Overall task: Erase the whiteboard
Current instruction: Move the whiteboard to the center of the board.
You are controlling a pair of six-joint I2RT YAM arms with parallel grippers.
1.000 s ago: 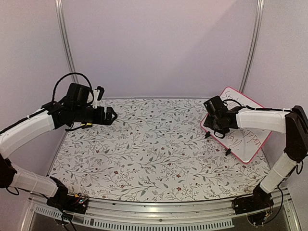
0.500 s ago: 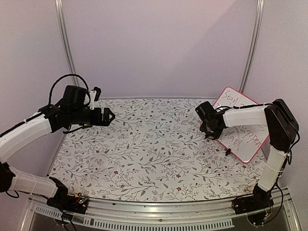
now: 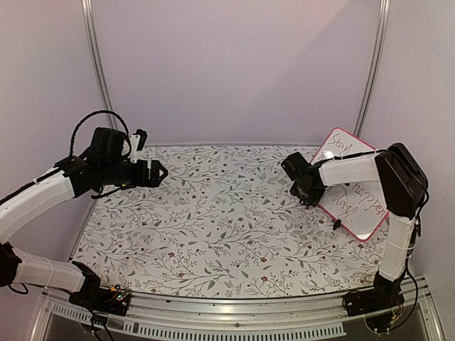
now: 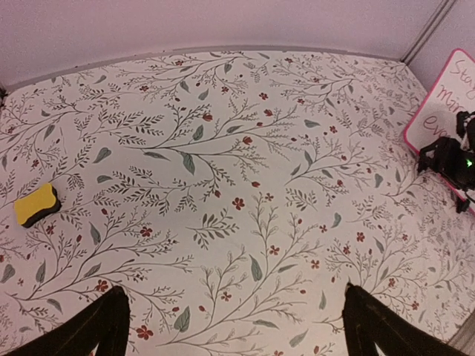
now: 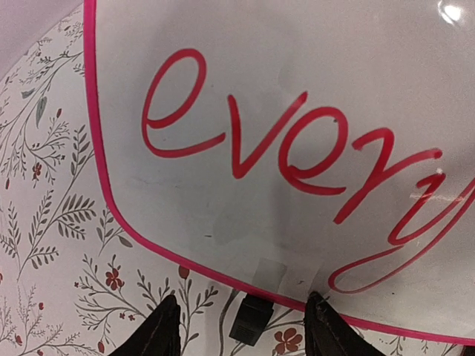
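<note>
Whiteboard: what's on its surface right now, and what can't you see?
Red handwriting runs across the whiteboard; the right wrist view reads "every". In the top view, the right arm covers the middle lines, so the full text can't be read.

We count one whiteboard (image 3: 359,209), and two black clip feet (image 3: 336,224) on its edge, one showing per view. We count one yellow eraser (image 4: 35,205) and one floral table (image 3: 227,234). There are two arms, so two grippers: one left gripper (image 3: 162,172) and one right gripper (image 3: 308,193). Two metal uprights (image 3: 96,71) stand behind.
</note>
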